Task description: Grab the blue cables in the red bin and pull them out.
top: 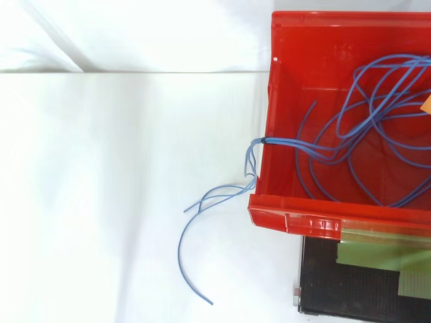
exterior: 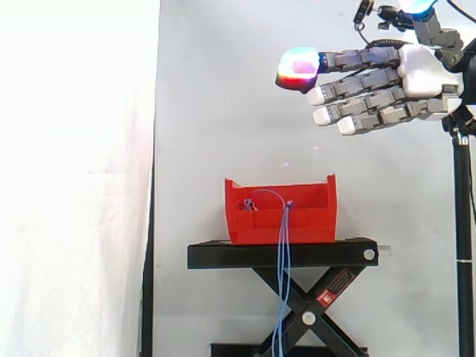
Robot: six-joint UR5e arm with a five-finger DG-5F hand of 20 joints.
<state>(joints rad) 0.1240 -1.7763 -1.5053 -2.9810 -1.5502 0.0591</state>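
Standing before the white curtain, black scissor stand carries the red bin on its top plate. Hand hovers well above the bin, toward the right edge of the side view, fingers extended and relaxed, grasping nothing. Blue cables lie in loose loops on the bin floor. A few strands cross one wall and hang outside, down past the stand's top.

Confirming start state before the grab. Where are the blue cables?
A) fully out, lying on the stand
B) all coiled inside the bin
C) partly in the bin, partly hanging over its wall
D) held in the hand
C: the blue cables loop inside the red bin, and a bundle hangs over its wall; the hand is open, high above.
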